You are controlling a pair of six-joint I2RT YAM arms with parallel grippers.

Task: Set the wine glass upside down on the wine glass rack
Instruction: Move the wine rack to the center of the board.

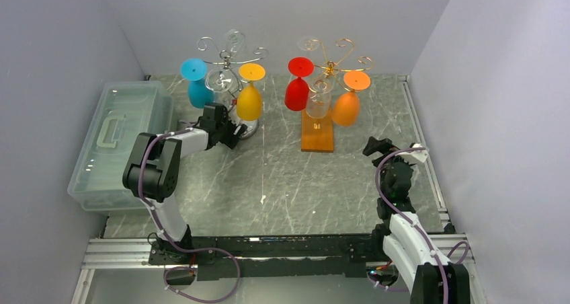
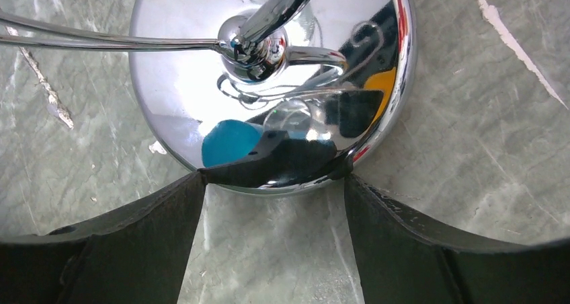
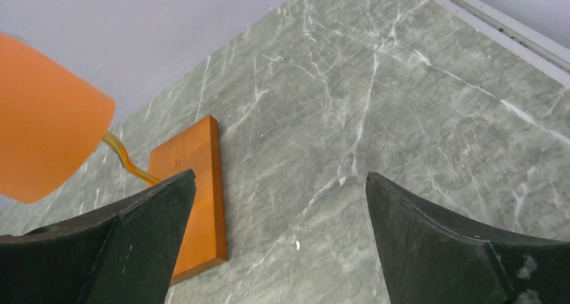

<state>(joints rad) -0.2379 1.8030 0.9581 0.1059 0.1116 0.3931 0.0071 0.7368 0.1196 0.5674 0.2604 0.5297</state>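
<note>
A silver wire rack (image 1: 230, 48) on a round chrome base (image 1: 249, 130) carries a blue wine glass (image 1: 197, 83), a clear one (image 1: 219, 81) and a yellow one (image 1: 249, 97), all hanging upside down. My left gripper (image 1: 233, 133) sits low beside that base, open with nothing between its fingers. In the left wrist view the chrome base (image 2: 269, 82) fills the top, and the left gripper (image 2: 274, 183) has its tips at the rim. My right gripper (image 1: 376, 146) is open and empty at the right, and the right gripper (image 3: 281, 183) hangs over bare table.
A gold rack (image 1: 331, 65) on a wooden base (image 1: 317, 133) holds red (image 1: 297, 87), clear (image 1: 319, 99) and orange (image 1: 347, 102) glasses upside down. The orange glass (image 3: 47, 122) and wooden base (image 3: 195, 190) show in the right wrist view. A clear plastic box (image 1: 117, 142) stands at the left.
</note>
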